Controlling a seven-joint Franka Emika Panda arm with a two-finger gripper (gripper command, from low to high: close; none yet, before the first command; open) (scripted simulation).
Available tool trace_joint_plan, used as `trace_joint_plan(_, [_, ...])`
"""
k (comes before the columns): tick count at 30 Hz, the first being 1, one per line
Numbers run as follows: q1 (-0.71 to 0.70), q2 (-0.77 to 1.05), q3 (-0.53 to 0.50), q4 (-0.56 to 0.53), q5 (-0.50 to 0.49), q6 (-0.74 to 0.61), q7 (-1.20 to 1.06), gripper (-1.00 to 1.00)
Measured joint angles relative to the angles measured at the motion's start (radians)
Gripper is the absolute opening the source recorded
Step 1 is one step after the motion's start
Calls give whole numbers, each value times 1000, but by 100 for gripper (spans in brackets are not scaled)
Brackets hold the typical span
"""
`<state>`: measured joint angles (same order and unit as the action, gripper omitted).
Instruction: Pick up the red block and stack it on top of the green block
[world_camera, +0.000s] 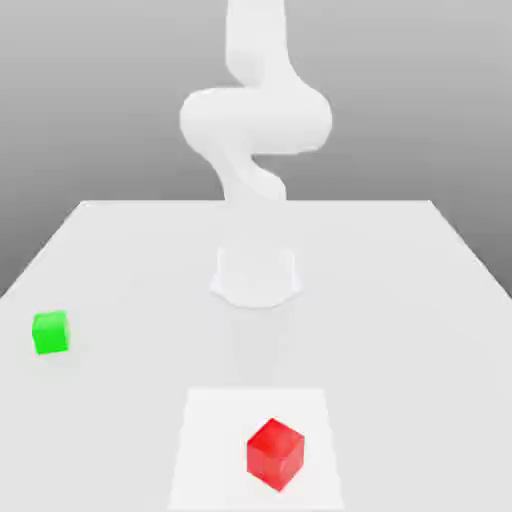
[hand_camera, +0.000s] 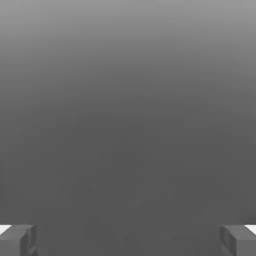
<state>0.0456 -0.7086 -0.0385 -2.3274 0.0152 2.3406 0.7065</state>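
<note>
The red block (world_camera: 275, 454) sits on the near part of the white surface (world_camera: 400, 300), a little to the exterior view's right of centre, turned so one corner faces forward. The green block (world_camera: 50, 332) lies well apart from it, far off toward the exterior view's left edge, resting flat. Nothing is stacked yet; both cubes stand alone. The pale arm (world_camera: 255, 120) rises behind them at the far side. In the hand view the claw (hand_camera: 128, 240) is spread wide, its two dark fingertips (hand_camera: 17, 240) far apart with nothing between them, which I judge suits a first reach for the red cube.
</note>
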Motion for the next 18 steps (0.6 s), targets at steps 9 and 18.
trace_joint_plan(9, [145, 334, -119, -99, 67, 146, -348, 0])
trace_joint_plan(18, [208, 660, -150, -196, 113, 289, -676, 0])
